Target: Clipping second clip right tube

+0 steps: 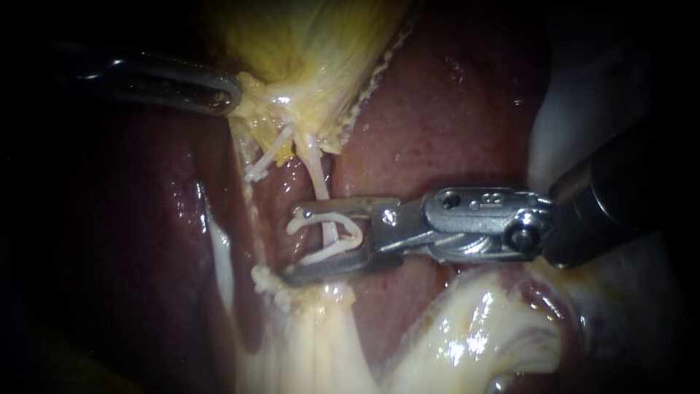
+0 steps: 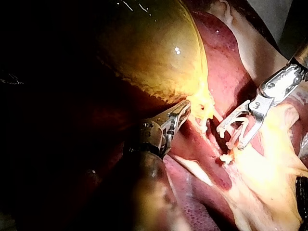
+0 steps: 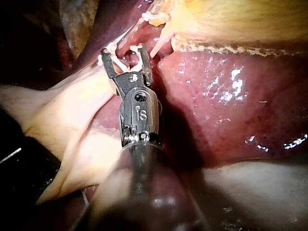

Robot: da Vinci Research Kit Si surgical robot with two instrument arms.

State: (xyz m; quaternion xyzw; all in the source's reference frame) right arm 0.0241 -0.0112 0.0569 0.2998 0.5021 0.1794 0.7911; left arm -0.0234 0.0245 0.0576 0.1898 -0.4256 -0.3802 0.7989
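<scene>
Liver (image 1: 452,109): wet, glistening, slippery bed. Room beyond dark, nothing to tell. Gallbladder (image 1: 313,44) pinched at neck by left instrument (image 1: 235,95), tubes drawn taut. Right instrument (image 1: 292,244): jaws wide apart, carrying open clip (image 1: 355,235) between them. Right tube (image 1: 316,175) runs through clip. Risks, as I judge: clip closing skewed or half across tube if jaws twist; left grip slipping on wet tissue, tube slackening.

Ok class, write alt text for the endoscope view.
The right instrument holds an open white clip in its jaws around the right tube, over the liver. The left instrument grips the gallbladder at its edge.
</scene>
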